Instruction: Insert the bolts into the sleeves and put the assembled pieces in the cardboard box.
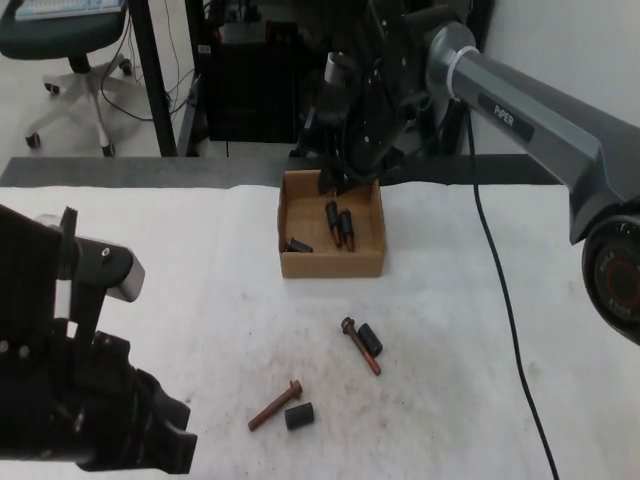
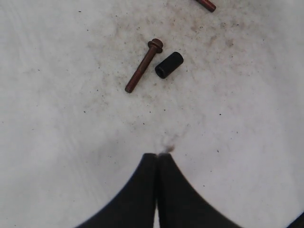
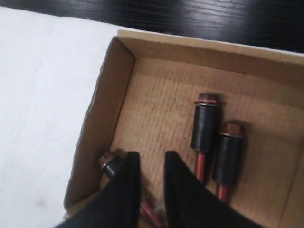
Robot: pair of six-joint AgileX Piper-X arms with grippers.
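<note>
Right gripper (image 3: 151, 159) hangs over the cardboard box (image 3: 102, 99). Jaws slightly spread, pinching nothing. One assembled piece (image 3: 110, 164) lies directly beneath them, and two further pieces (image 3: 205, 126) lie just to one side.

Judgement: drop-off looks complete. Lift straight up, since the box wall stands close outside one finger and the paired pieces outside the other.

Left gripper (image 2: 156, 156): jaws pressed together, empty. Loose bolt (image 2: 142, 66) and sleeve (image 2: 169, 64) lie ahead of the tips, nearly touching each other. Open bench (image 2: 57, 118) all round them for the approach.
</note>
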